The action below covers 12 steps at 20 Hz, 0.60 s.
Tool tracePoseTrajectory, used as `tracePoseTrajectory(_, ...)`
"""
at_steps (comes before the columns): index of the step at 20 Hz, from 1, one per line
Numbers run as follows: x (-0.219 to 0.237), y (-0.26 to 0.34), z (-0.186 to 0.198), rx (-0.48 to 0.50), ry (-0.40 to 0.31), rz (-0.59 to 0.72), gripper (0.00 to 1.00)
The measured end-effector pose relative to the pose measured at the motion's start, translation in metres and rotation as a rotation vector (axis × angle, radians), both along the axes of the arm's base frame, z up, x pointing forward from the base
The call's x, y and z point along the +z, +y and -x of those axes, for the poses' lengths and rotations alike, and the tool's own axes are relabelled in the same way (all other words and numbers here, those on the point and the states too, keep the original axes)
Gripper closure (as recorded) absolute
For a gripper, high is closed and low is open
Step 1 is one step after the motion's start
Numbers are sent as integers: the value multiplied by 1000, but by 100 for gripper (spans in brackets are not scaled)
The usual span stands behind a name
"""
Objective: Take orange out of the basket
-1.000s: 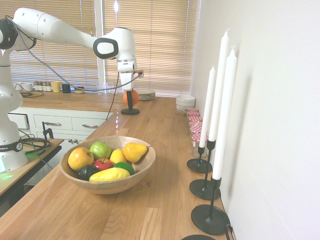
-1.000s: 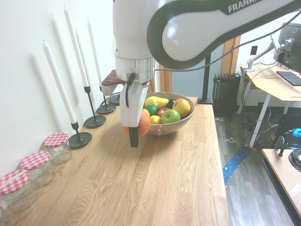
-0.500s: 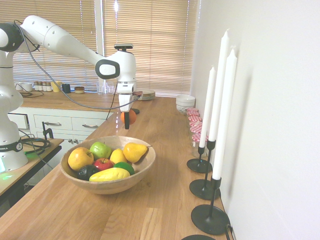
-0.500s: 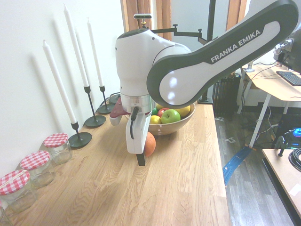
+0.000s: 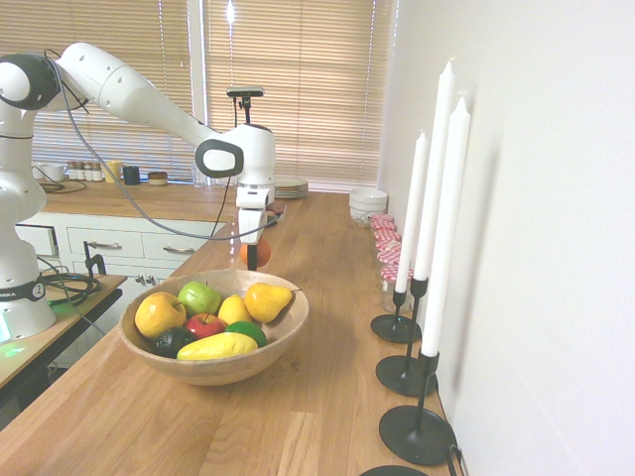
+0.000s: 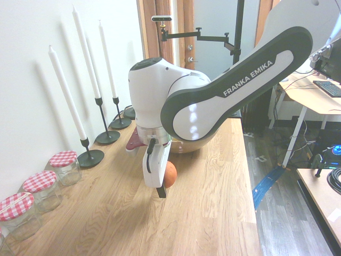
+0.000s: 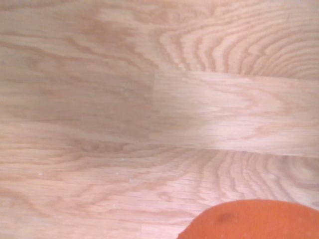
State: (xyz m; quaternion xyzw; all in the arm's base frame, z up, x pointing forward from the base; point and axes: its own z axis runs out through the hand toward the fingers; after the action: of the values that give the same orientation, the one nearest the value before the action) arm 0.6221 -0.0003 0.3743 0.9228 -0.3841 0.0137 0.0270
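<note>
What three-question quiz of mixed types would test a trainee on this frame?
1. True or false: the orange lies in the basket.
2. What holds the orange? A) gripper B) a jar C) nothing
3. What surface fills most of the wrist view?

Key:
1. False; it is outside the basket, above the wooden counter.
2. A; the gripper is shut on it.
3. The wooden counter, with the orange at the picture's edge.

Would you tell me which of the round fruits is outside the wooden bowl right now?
The orange: it alone is held in the shut gripper above the wooden counter, while the apples stay in the bowl.
</note>
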Motion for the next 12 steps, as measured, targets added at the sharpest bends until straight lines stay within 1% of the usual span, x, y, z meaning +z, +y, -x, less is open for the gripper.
tracePoseTrajectory(12, -15, -3, -5, -10, 19, 1, 100)
